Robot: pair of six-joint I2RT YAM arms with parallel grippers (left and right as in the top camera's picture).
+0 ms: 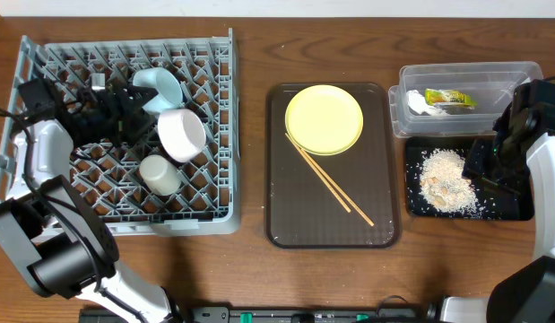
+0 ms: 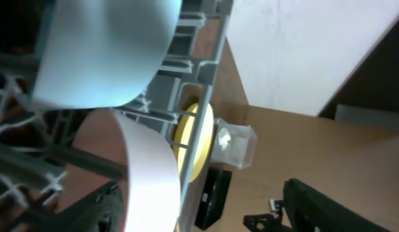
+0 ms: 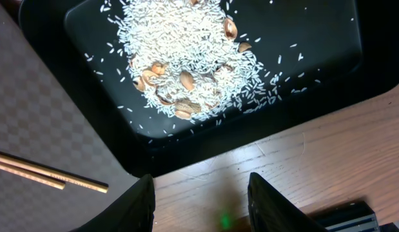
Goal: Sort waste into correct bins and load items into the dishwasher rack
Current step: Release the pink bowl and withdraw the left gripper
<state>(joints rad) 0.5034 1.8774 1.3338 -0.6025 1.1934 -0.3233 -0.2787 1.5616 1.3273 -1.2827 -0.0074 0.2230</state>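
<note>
The grey dishwasher rack (image 1: 219, 135) holds the light blue bowl (image 1: 162, 87), the white bowl (image 1: 181, 135) and the small pale cup (image 1: 159, 174). My left gripper (image 1: 125, 106) is open inside the rack, just left of the two bowls. Both bowls fill the left wrist view, the blue one (image 2: 102, 51) above the white one (image 2: 151, 177). The yellow plate (image 1: 324, 118) and the chopsticks (image 1: 331, 181) lie on the brown serving tray (image 1: 286, 215). The clear tub (image 1: 515, 76) holds the yellow-green wrapper (image 1: 450, 98) and the white scrap (image 1: 419, 105). The black tray (image 1: 510, 208) holds the food scraps (image 1: 444, 178). My right gripper (image 3: 202, 206) is open and empty over its near edge.
In the right wrist view the black tray (image 3: 328, 38) holds rice and beige scraps (image 3: 186, 71). The brown tray's corner (image 3: 44, 116) with the chopstick ends (image 3: 51, 177) is at the left. Bare wood table (image 3: 263, 161) shows between my fingers.
</note>
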